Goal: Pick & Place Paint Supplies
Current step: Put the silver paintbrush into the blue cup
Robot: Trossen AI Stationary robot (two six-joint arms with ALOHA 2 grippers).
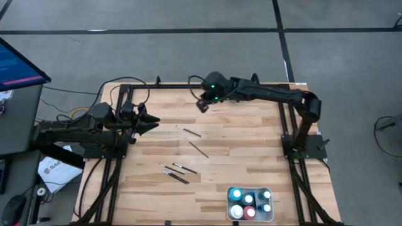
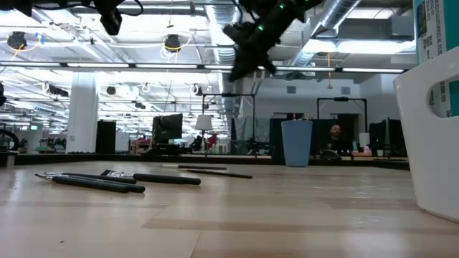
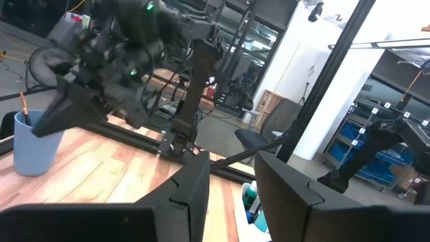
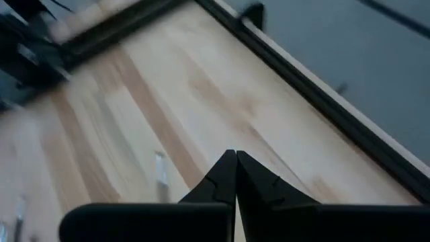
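— looking for the paintbrushes (image 1: 188,148)?
— five lie loose mid-table, a few bunched toward the near side. the paint bottles (image 1: 249,203) stand in the white tray (image 1: 271,217) at the near right.
— and the arms?
— left gripper (image 1: 154,121) hangs at the left edge, fingers narrowly apart, holding nothing. right gripper (image 1: 202,105) is up at the far edge, pinched tight, empty.

Bright overhead lighting; right wrist view motion-blurred.
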